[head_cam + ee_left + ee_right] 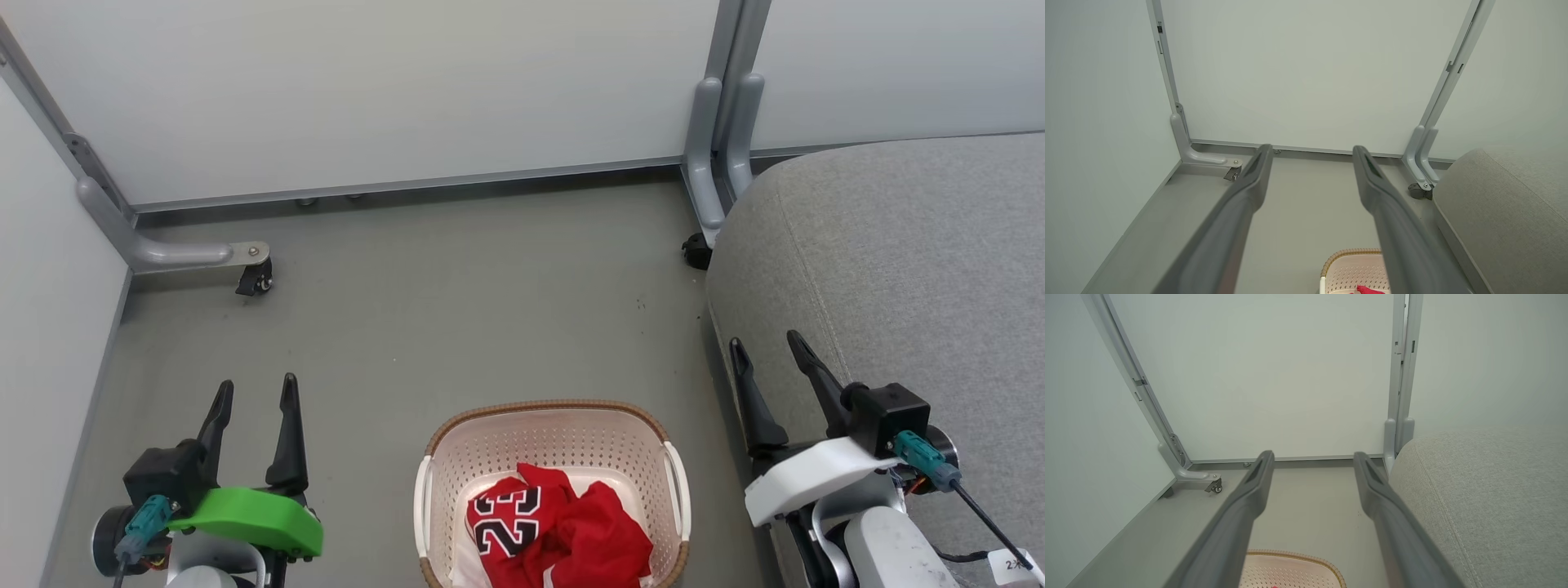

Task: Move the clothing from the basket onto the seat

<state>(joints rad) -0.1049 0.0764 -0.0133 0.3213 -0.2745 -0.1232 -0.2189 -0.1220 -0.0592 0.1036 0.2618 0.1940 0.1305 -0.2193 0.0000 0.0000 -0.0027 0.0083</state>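
The cream perforated basket [563,437] with a brown rim sits on the floor at the bottom centre of the head view. Red clothing [563,531] lies bunched inside it, a jersey with "23" facing up. The grey seat [898,245] fills the right side. My left gripper [255,390] hovers open to the left of the basket, empty. My right gripper [767,347] hovers open to the basket's right, over the seat's edge. The left wrist view shows the basket's rim [1349,255], a red scrap of clothing [1370,290] and the seat [1502,212]. The right wrist view shows basket [1290,569] and seat [1486,498].
Pale partition panels wall in the back and left. Their grey metal feet with castors [255,279] [696,249] stand on the grey floor [457,310] near the corners. The floor lies between the basket and the back panel.
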